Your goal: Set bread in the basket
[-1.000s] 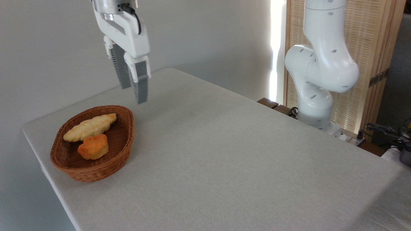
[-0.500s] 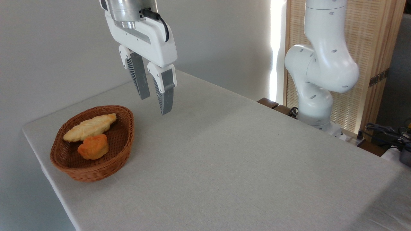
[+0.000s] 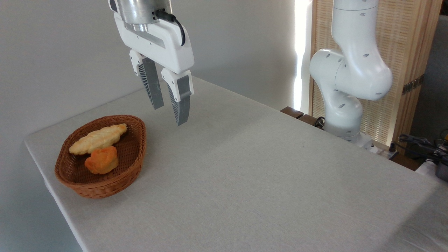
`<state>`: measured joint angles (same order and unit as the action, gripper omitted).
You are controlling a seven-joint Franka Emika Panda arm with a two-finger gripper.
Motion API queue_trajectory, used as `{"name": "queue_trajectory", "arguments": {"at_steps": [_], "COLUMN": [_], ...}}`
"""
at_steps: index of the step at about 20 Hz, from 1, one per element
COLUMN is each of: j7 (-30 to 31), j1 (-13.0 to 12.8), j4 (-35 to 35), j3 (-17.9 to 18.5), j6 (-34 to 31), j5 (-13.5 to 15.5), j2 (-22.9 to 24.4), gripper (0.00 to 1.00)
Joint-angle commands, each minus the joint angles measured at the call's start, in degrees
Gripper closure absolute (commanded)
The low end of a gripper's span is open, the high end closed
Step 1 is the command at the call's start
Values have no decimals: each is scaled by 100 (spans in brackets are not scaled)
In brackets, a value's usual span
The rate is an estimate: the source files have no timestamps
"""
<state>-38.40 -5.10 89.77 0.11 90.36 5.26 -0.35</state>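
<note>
Bread, a braided golden loaf [image 3: 98, 138], lies inside the oval brown wicker basket [image 3: 119, 182], seemingly touching a lumpy orange bun [image 3: 102, 160]. Above the table [image 3: 266, 182], the white two-finger gripper [image 3: 169, 113] hangs empty, jaws parted.

My arm [image 3: 353, 70] is glossy white with rounded joints and small dark recessed holes. My gripper [image 3: 169, 113] has a white body, silver wrist collar, black cable and grey ribbed fingers [image 3: 182, 105].

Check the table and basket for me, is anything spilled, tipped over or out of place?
Nothing stands out. The basket sits upright near the table's left corner, with the bread and an orange bun lying inside. The gripper hangs empty above the table.
</note>
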Motion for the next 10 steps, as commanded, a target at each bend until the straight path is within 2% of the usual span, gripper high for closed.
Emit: {"name": "queue_trajectory", "arguments": {"at_steps": [1, 7, 10], "j7": [26, 43, 43], "j1": [27, 27, 27], "j4": [59, 59, 59], "j3": [-28, -28, -28], "j6": [-80, -89, -89], "j5": [-200, -271, -420], "j2": [79, 79, 79], "gripper": [0, 0, 0]}}
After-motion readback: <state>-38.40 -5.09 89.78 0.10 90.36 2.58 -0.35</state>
